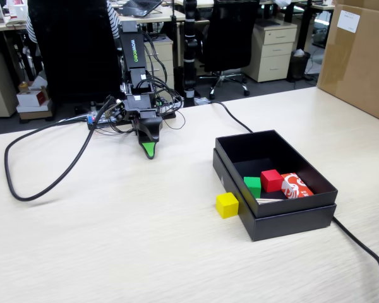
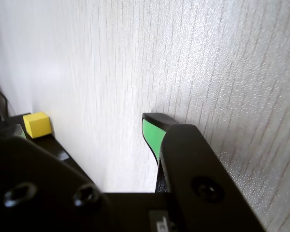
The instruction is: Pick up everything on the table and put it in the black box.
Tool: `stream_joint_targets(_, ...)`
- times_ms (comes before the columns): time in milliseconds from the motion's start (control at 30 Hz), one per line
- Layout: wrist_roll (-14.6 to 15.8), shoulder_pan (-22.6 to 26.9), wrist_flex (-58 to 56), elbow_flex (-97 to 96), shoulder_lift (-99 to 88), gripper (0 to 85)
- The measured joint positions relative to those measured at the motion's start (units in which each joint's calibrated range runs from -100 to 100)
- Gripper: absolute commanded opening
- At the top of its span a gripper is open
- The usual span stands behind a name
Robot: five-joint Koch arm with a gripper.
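Note:
A small yellow cube (image 1: 227, 205) rests on the pale wood-grain table (image 1: 114, 240), touching the left outer side of the black box (image 1: 284, 218) in the fixed view. My gripper (image 1: 150, 151) hangs tip-down near the arm's base at the back, well left of and behind the cube. In the wrist view the gripper (image 2: 87, 126) is open, bare table showing between its green-padded fingers (image 2: 152, 135). There the yellow cube (image 2: 37, 124) sits far off at the left edge, outside the jaws.
Inside the box lie a red cube (image 1: 271, 180), a green cube (image 1: 252, 185) and a red-and-white packet (image 1: 296, 186). A black cable (image 1: 44, 183) loops over the table's left side; another cable (image 1: 360, 243) runs past the box's right. A brown carton (image 1: 357, 57) stands back right.

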Motion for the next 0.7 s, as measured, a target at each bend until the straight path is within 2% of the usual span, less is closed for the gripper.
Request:
stream_joint_targets(500, 0.0, 0.0, -0.8, 1.7, 0.4, 48.0)
stream_joint_targets(700, -0.1, -0.1, -16.6, 11.0, 0.5, 48.5)
